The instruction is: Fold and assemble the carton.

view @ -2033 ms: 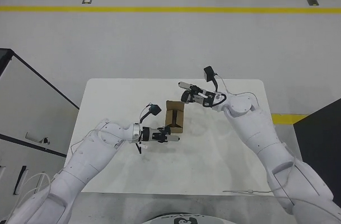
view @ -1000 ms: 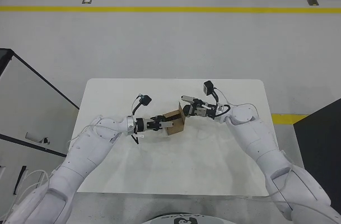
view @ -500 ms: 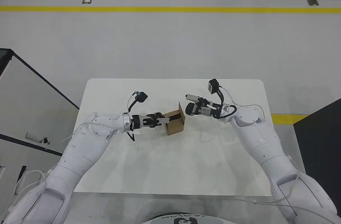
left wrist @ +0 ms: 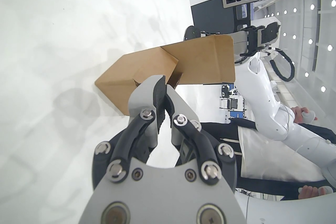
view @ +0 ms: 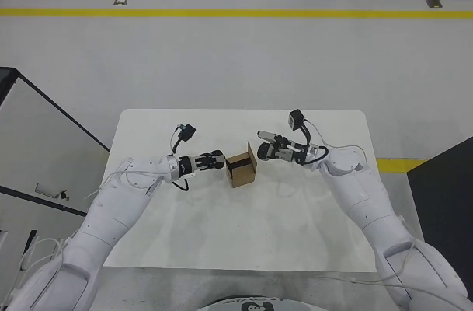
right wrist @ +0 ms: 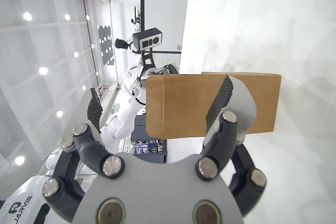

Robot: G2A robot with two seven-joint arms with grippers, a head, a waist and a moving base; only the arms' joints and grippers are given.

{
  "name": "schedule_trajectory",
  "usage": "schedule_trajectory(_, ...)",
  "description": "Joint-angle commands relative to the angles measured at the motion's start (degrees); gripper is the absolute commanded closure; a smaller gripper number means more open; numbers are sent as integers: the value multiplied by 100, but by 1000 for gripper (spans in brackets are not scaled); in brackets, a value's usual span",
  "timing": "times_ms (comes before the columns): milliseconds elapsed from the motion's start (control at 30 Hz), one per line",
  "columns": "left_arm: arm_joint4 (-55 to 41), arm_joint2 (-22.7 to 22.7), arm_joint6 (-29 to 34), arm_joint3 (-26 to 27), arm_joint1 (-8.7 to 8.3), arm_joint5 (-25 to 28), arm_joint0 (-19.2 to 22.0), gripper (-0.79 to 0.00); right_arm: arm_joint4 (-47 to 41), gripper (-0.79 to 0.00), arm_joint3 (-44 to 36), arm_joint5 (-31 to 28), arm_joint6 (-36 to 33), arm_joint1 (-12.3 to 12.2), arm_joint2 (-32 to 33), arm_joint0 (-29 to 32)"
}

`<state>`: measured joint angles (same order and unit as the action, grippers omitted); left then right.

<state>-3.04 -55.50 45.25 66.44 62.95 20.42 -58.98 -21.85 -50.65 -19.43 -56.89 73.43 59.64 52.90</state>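
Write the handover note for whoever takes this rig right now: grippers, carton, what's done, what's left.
Left gripper: fingers shut, empty, tips by one side of the carton; contact unclear.
Right gripper: fingers open at the raised flap on the opposite side, not gripping it.
Carton: near the middle of the table, body standing as a box, one flap up.
Done: body looks formed.
Left: fold that flap down and close the carton, probably with the right gripper.
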Motion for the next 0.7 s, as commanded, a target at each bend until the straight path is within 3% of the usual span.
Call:
schedule_trajectory(0,98,-9,-146,31,0,-281,-43,0,0,-785,0,0,0,0,0,0)
schedule_trajectory(233,432,-127,-79,108,-63,-973,-182,0,0,-785,0,0,0,0,0,0)
schedule_trajectory(667,401,122,-114,102,41,-1214,-175,0,0,-785,0,0,0,0,0,0)
